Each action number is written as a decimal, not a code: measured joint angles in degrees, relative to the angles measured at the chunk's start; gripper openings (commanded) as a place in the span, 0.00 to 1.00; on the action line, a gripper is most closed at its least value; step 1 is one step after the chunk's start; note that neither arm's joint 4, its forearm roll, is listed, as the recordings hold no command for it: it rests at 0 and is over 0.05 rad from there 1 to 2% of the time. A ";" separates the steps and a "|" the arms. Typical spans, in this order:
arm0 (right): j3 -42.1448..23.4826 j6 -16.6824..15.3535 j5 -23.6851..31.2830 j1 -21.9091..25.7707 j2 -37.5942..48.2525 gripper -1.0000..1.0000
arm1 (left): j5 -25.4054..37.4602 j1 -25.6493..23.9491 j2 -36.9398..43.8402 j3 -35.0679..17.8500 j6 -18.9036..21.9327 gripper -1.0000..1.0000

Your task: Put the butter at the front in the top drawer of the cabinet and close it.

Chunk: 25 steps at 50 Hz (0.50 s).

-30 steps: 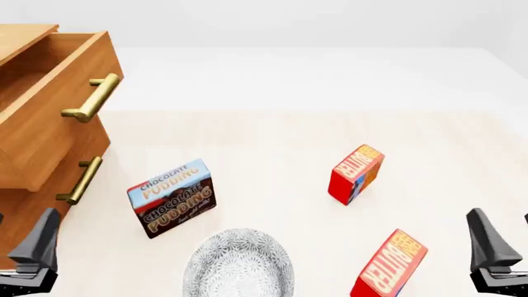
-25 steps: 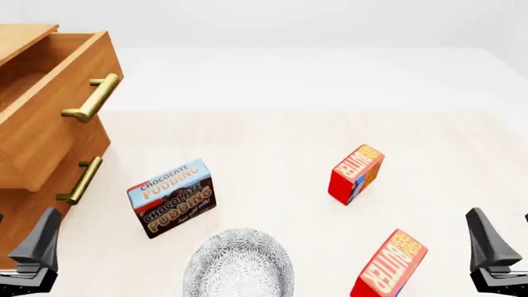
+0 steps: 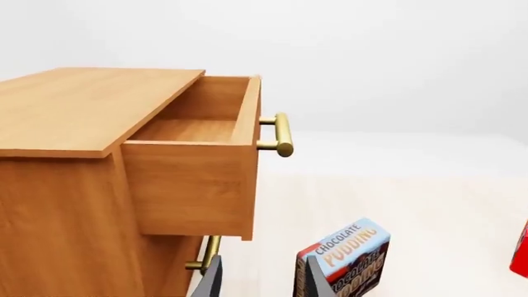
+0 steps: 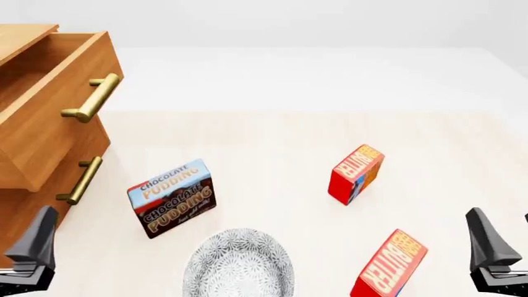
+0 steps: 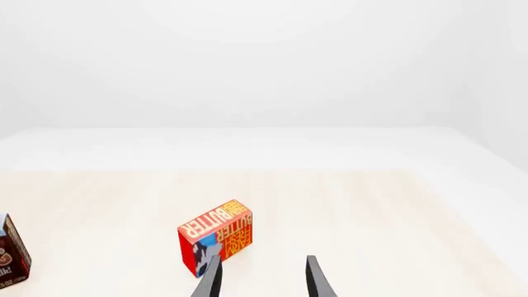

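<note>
Since 2 identical cartons stand at lower right of the front view, the butter [image 4: 387, 265] nearest the bottom edge risks being confused with its twin [image 4: 357, 174]. Both the right gripper [image 5: 259, 278] and left gripper [image 3: 257, 279] are spread and empty, and the top drawer [image 4: 58, 102] hangs open at upper left.

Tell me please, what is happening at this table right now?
Two robot arms are at the table's near edge, and neither holds anything. The left claw and right claw are both open. The top drawer of the cabinet is pulled out. Two butter cartons stand on the table: the butter at the front near the right claw, and its twin farther back. Nothing is in the drawer yet.
</note>
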 measured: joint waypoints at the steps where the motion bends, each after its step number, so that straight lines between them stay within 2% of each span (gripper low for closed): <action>1: 0.00 0.00 0.00 0.00 0.01 1.00 | 0.05 0.21 -0.01 -0.11 -0.14 1.00; 13: -0.02 -0.35 -0.01 0.02 -0.02 1.00 | 5.63 2.37 -0.08 -5.87 -0.82 1.00; 25: -0.05 -0.50 -0.08 0.03 0.05 1.00 | 17.57 3.75 -0.10 -16.48 0.29 1.00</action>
